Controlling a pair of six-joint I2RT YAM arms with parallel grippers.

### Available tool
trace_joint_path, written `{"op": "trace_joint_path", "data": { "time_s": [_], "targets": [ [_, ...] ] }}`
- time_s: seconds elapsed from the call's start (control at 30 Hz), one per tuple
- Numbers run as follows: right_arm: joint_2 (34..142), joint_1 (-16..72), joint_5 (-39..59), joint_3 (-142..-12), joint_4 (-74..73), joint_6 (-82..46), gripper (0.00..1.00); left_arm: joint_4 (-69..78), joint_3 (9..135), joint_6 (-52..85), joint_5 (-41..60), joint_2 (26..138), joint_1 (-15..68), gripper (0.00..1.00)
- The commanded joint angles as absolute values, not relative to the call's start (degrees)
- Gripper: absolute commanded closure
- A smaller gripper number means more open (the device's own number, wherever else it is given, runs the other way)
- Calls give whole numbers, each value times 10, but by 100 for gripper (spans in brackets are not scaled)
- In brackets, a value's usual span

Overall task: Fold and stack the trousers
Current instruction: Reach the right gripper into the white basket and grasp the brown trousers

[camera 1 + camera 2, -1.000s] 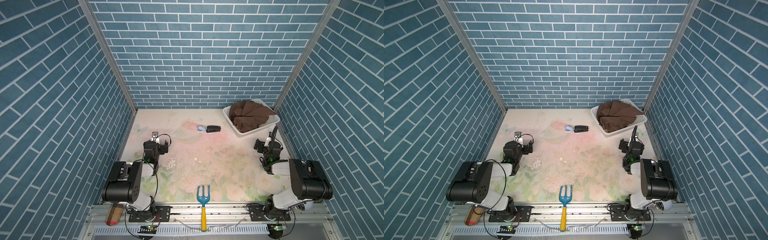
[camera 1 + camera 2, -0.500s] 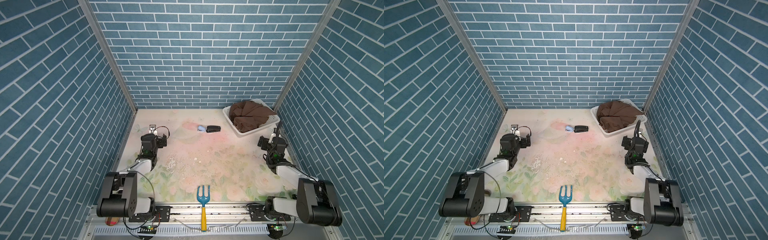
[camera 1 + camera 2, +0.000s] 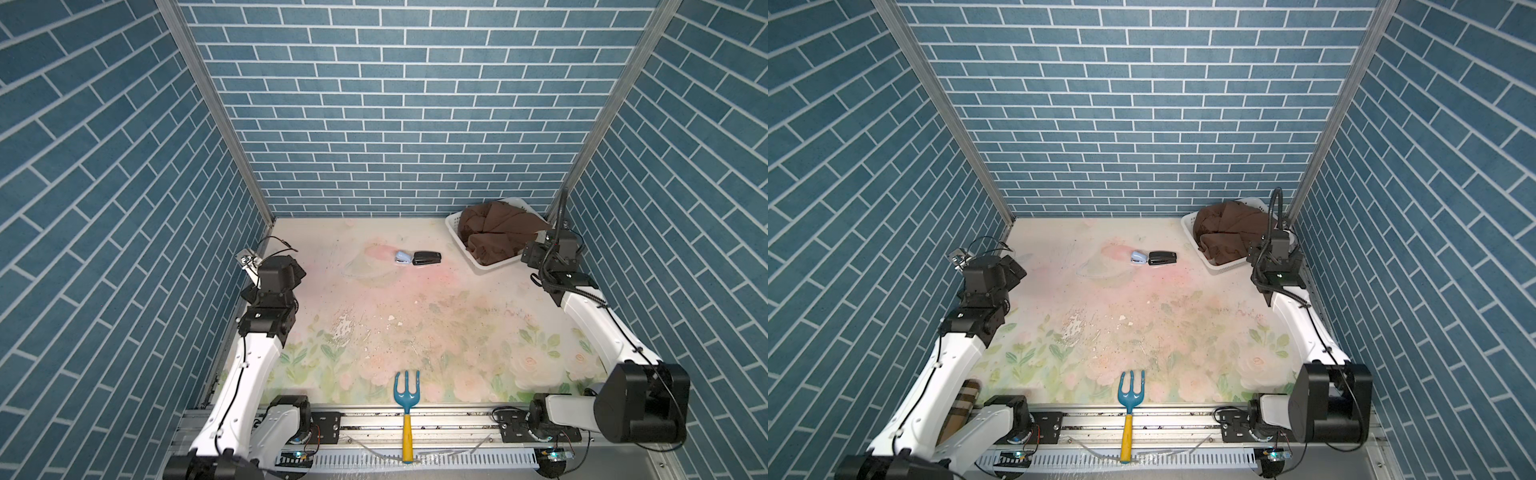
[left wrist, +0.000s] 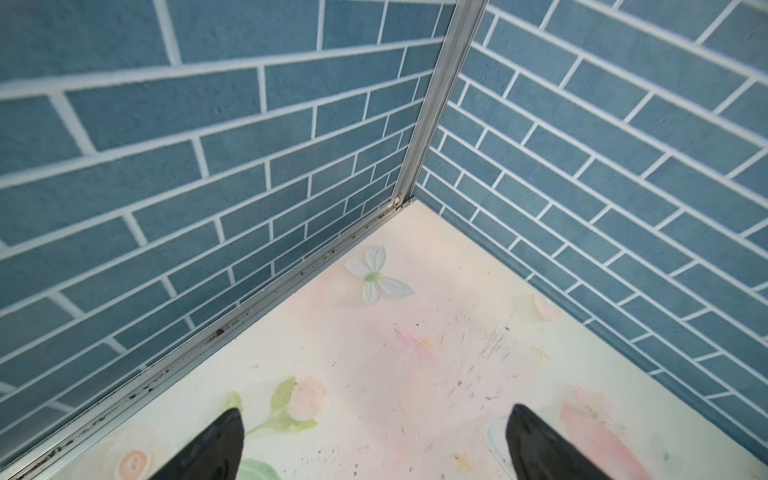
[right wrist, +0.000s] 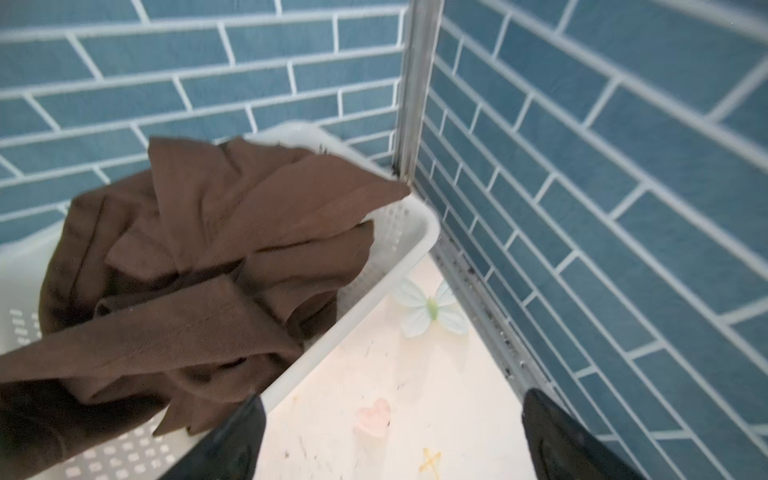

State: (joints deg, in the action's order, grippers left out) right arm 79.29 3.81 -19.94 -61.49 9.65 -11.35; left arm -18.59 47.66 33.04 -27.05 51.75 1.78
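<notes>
Right wrist view: trousers point(image 5: 208, 257) are seen crumpled in the basket point(image 5: 411, 232) (one o'clock, both top views); right gripper point(image 5: 395, 399) and left gripper point(image 4: 374, 409) are held open.

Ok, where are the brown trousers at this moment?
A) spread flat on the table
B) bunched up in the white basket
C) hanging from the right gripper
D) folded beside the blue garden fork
B: the trousers lie crumpled in the white basket, and the right gripper is open next to it, holding nothing.

Dark brown trousers point(image 3: 498, 232) lie crumpled, heaped in the white basket point(image 3: 456, 222).
</notes>
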Motion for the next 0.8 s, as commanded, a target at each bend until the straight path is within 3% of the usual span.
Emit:
{"op": "trace_joint_path", "data": {
  "time_s": [0.0, 0.23, 0.63, 0.7, 0.77],
  "targets": [
    [878, 41, -111, -715, 203, -133, 4, -253, 486, 325, -244, 485, 17, 0],
    [1078, 41, 12, -929, 272, -155, 4, -318, 509, 319, -189, 476, 18, 1],
    [1392, 38, 92, -1206, 343, -222, 8, -450, 564, 316, -130, 506, 18, 1],
    [1419, 37, 100, -1238, 354, -227, 16, -457, 563, 316, -118, 500, 18, 1],
    [1427, 34, 111, -1252, 356, -229, 39, -458, 563, 316, -105, 495, 18, 3]
  ]
}}
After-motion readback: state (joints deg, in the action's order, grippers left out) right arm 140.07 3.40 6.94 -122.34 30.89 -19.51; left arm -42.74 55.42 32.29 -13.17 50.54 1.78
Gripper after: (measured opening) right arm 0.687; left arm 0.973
